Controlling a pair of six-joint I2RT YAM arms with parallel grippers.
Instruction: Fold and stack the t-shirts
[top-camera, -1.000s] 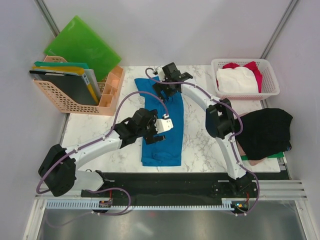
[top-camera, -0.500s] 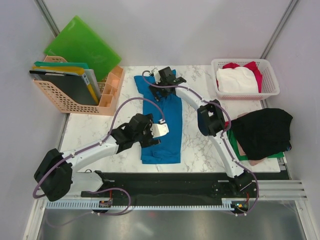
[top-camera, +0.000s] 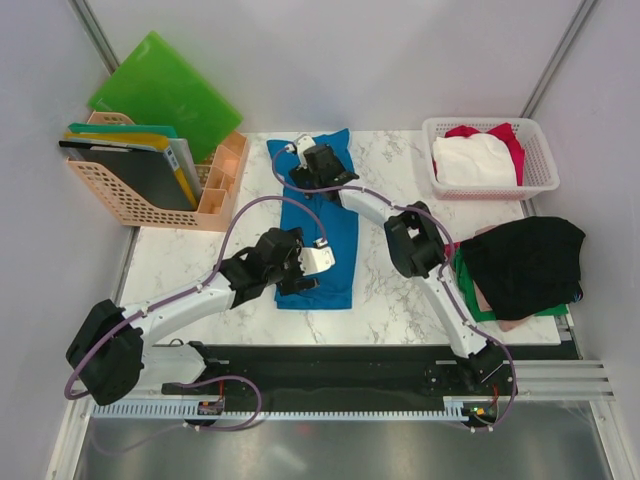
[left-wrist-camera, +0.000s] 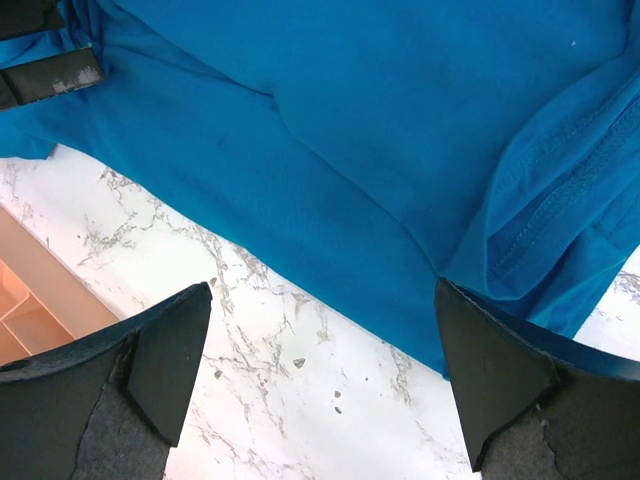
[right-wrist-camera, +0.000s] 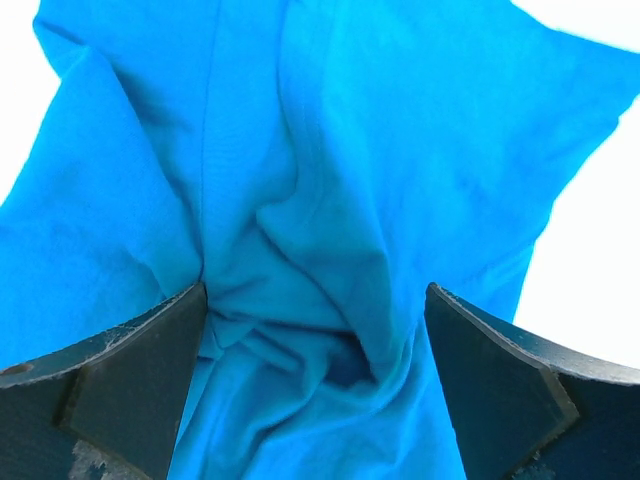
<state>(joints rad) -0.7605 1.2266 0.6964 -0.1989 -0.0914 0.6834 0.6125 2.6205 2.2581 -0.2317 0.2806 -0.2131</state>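
Top external view: the bright blue soft cloth t-shirt (top-camera: 335, 235) lies lengthwise at the centre of the white marble-patterned table (top-camera: 395, 290). The left gripper (top-camera: 305, 275) hangs over the shirt's near left edge, at 7 o'clock on the cloth. The right gripper (top-camera: 308, 168) is over its far end, at 12 o'clock.

Left wrist view: jaws wide, holding nothing. The shirt's edge runs just off the fingertips (left-wrist-camera: 170, 360) at 12 o'clock, with a doubled seamed fold at 2 o'clock.

Right wrist view: jaws wide and empty, with bunched cloth lying directly between them.

Judgement: the garment is light and limp, and likely to sag and drag. Take it by a gathered fold or hem edge, not by flat single-layer fabric.
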